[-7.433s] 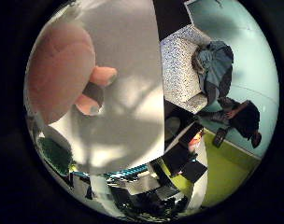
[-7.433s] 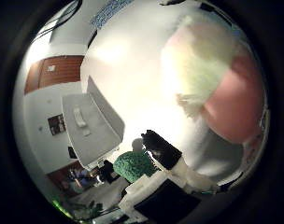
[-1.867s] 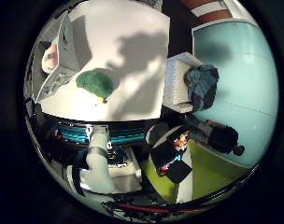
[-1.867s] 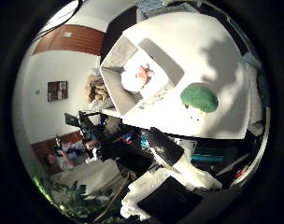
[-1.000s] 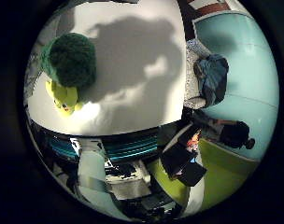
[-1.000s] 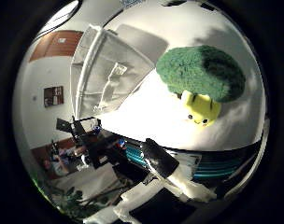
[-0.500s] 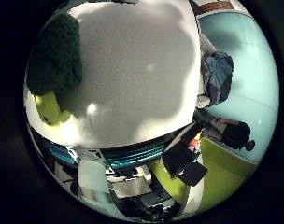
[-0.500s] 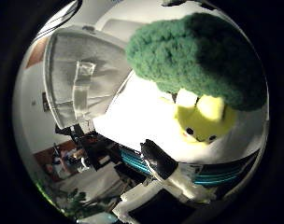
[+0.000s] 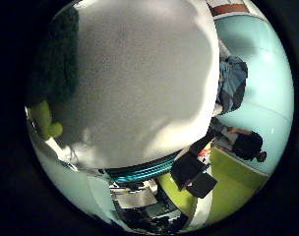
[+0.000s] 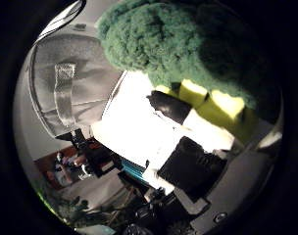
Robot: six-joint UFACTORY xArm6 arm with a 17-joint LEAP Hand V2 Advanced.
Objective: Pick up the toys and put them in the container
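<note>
The broccoli toy (image 10: 188,54), a plush with a green crown and a yellow stalk, is seen lying on the white table (image 9: 139,78), close beneath the palm; it fills much of the thumb side palm view. In the little finger side palm view only its edge is recorded, at the rim of the field, with the bare tabletop occupying the remainder. It is therefore judged that the toy lies toward the thumb side of the palm, not centred under it.

The long axis, crown to stalk, is observed to run roughly across the thumb side view, the yellow stalk end lying nearest the hand's own parts. A black-and-white fingertip of the hand (image 10: 188,142) is seen reaching in beside the stalk, near it or possibly touching; contact cannot be confirmed. The fingers appear partly bent toward the toy, but no closure round it is shown, and nothing is held.

The container (image 10: 65,88), a grey fabric bin, is noted on the same table just beside the crown.

The grasp is judged not yet made. A closing of the fingers over the stalk and crown is called for next.
</note>
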